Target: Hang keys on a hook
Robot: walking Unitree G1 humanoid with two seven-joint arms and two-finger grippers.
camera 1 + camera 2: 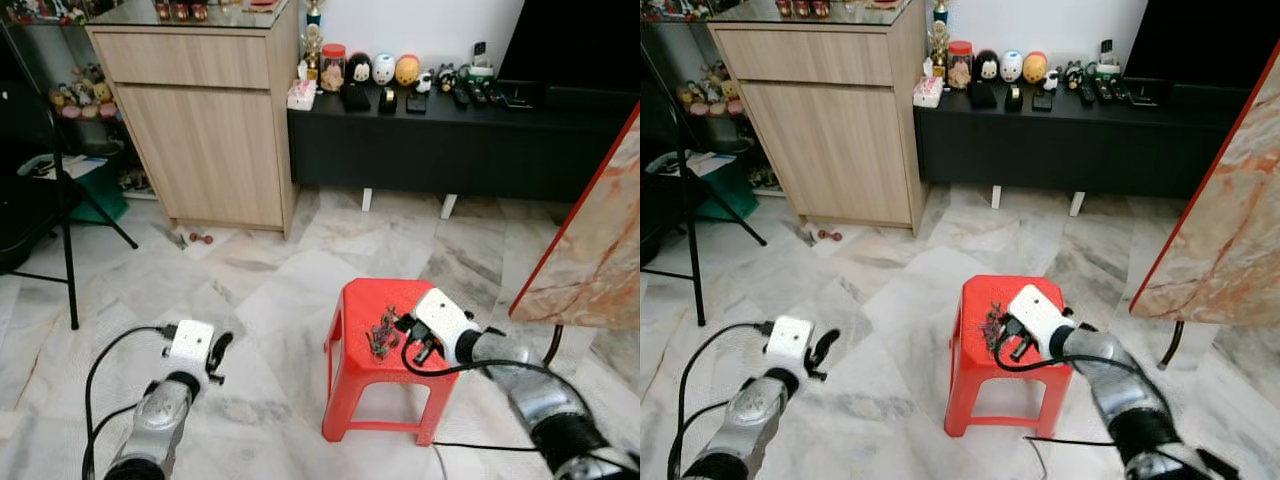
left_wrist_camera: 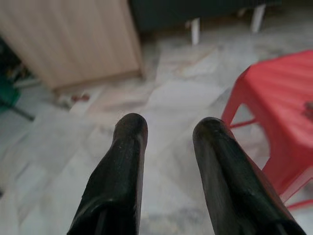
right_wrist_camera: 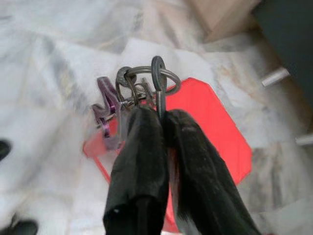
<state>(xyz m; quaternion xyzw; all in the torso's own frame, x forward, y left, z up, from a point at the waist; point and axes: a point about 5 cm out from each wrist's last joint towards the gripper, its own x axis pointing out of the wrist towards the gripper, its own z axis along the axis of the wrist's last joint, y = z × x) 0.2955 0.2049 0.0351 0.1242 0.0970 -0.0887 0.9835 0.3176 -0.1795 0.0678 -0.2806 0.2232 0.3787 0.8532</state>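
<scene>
Right gripper (image 3: 159, 117) clenched on a bunch of dark metal keys (image 3: 139, 88) on a steel ring with a purple carabiner, held just above the top of a square red plastic stool (image 1: 352, 330). From the head camera, keys at about five o'clock of centre, over the stool's left half. Left gripper (image 2: 168, 134) released, black fingers (image 2: 129, 134) spread over pale marble floor (image 1: 260, 290), at roughly seven o'clock. Light wooden cabinet (image 1: 205, 130) at eleven o'clock, low black sideboard (image 1: 450, 140) at one o'clock.
</scene>
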